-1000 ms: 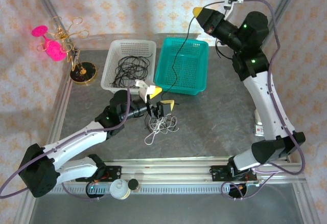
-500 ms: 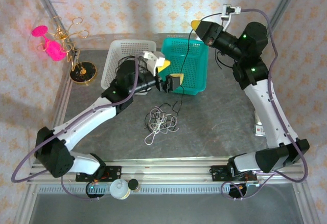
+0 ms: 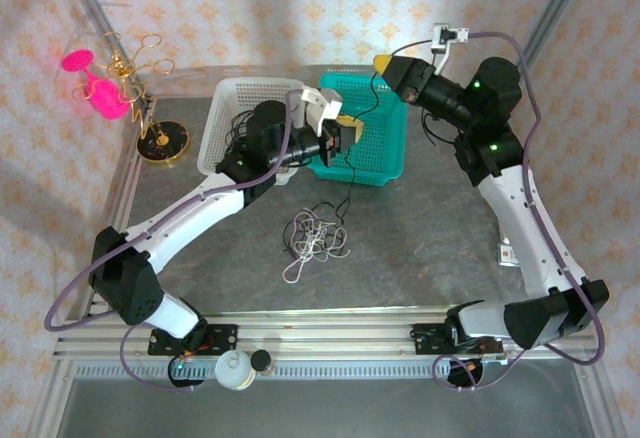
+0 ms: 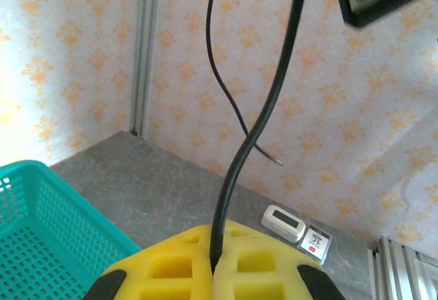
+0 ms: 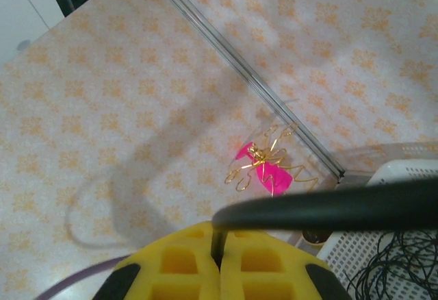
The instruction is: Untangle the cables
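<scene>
Top external: above the teal basket (image 3: 388, 143), left gripper (image 3: 350, 130) and right gripper (image 3: 383, 61) both pinch the black cable (image 4: 226, 197), likely drawing it off the whitish cable (image 3: 315, 241).

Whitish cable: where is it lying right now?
Top view: the whitish cable lies heaped on the table near its middle, in front of the teal basket, with the black cable running from it up to the left gripper.
</scene>
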### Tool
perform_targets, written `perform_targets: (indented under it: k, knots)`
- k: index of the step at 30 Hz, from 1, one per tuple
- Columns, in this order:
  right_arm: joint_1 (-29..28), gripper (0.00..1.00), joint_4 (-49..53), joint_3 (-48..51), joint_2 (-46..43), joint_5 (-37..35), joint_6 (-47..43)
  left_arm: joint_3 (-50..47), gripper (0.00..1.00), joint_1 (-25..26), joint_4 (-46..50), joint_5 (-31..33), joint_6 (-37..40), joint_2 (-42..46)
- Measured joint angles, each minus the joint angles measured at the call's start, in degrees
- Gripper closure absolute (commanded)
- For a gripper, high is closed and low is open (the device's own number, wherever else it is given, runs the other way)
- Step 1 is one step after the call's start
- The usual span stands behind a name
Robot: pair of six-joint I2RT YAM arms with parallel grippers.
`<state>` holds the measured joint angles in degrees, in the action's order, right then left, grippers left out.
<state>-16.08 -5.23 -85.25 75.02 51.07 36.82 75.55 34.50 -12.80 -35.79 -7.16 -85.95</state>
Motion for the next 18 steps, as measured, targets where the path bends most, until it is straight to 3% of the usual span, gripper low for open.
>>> perform_targets:
  k: [2, 6, 18]
  knots:
    - [0.00, 0.52, -0.24, 2.29, -0.98, -0.33, -0.63, 0.07, 1.00, 0.00, 0.85, 2.05, 0.35, 1.36]
    - [0.00, 0.39, -0.87, 10.56, -4.28, -2.12, -3.04, 3.41, 1.00, -0.17, 5.84, 7.56, 2.23, 4.07]
    - [-2.21, 0.34, -21.51, 49.09, -15.96, -9.55, -6.60, 27.30, 1.00, -5.05, 16.61, 26.73, 8.74, 3.21]
